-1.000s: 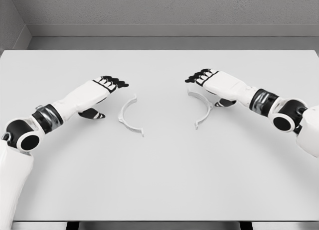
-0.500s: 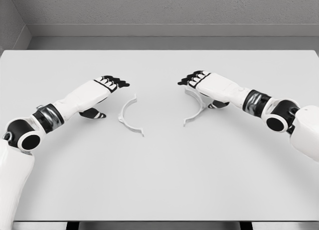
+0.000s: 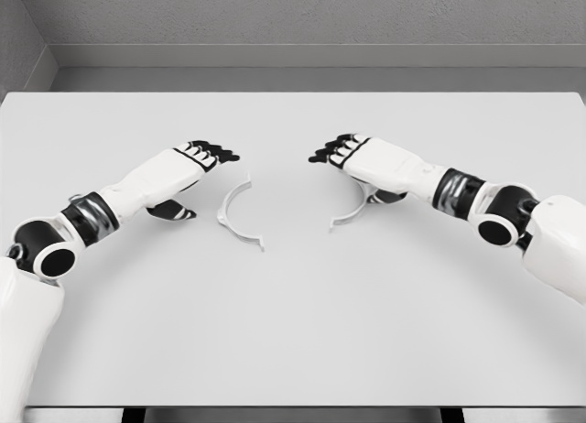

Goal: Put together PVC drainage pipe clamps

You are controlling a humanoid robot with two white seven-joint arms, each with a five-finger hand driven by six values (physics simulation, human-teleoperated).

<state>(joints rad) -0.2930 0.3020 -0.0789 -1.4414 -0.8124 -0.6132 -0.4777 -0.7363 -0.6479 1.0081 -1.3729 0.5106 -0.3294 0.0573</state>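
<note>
Two thin white half-ring clamp pieces lie on the white table (image 3: 293,331). The left clamp half (image 3: 234,217) lies flat and free, its opening facing right. My left hand (image 3: 207,183) hovers just to its left, fingers straight and thumb below, holding nothing. The right clamp half (image 3: 351,212) curves out from beneath my right hand (image 3: 352,178). That hand covers the piece's upper end, with the dark thumb (image 3: 388,197) against the arc. Only the lower arm of this piece shows, and its tip points toward the left half.
A grey wall and ledge (image 3: 293,57) run behind the table's far edge. Bare tabletop stretches from the two pieces to the near edge.
My right hand has moved left toward the centre, and the right clamp half has travelled and turned with it. The left hand and left clamp half have barely moved.
</note>
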